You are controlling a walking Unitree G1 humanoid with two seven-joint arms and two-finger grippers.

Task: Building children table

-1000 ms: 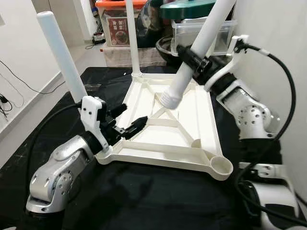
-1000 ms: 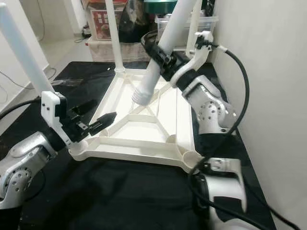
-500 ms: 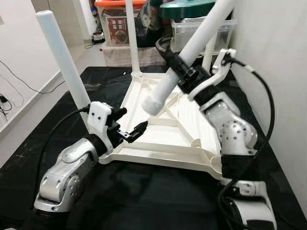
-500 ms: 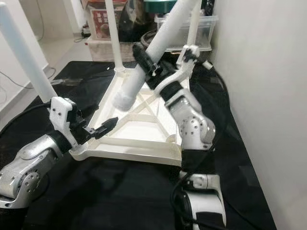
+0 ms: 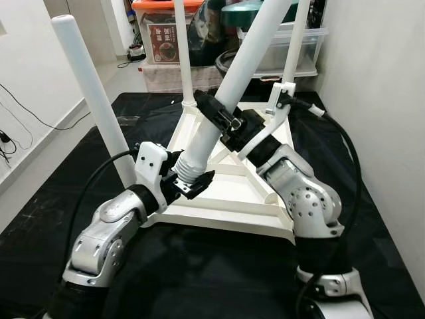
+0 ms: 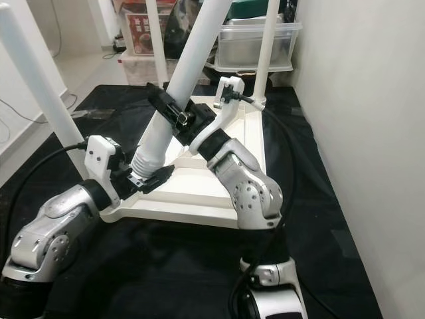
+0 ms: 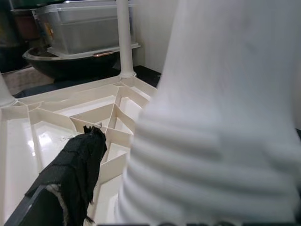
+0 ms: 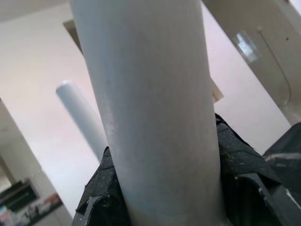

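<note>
The white table top (image 5: 229, 194) lies upside down on a black mat. Three white legs stand in its corners: near left (image 5: 86, 86), far left (image 5: 180, 53) and far right (image 5: 297, 40). My right gripper (image 5: 222, 121) is shut on the fourth leg (image 5: 249, 56), which is tilted with its ribbed end (image 5: 189, 165) low over the near left part of the top. My left gripper (image 5: 191, 183) is open at that ribbed end. In the left wrist view one black finger (image 7: 70, 174) stands a little apart from the leg (image 7: 211, 141). The right wrist view has the leg (image 8: 150, 117) clamped between the pads (image 8: 235, 155).
Storage boxes stand behind the mat: a clear plastic one (image 5: 292, 50) and an orange-lidded one (image 5: 159, 30). A white wall (image 5: 378, 100) runs close along the right. Cables (image 5: 26, 113) lie on the floor at the left. My right arm (image 5: 302, 199) reaches over the top's near right corner.
My right gripper has swung the fourth leg left and down, bringing its ribbed end from over the middle of the top to my left gripper. My left arm has shifted slightly inward.
</note>
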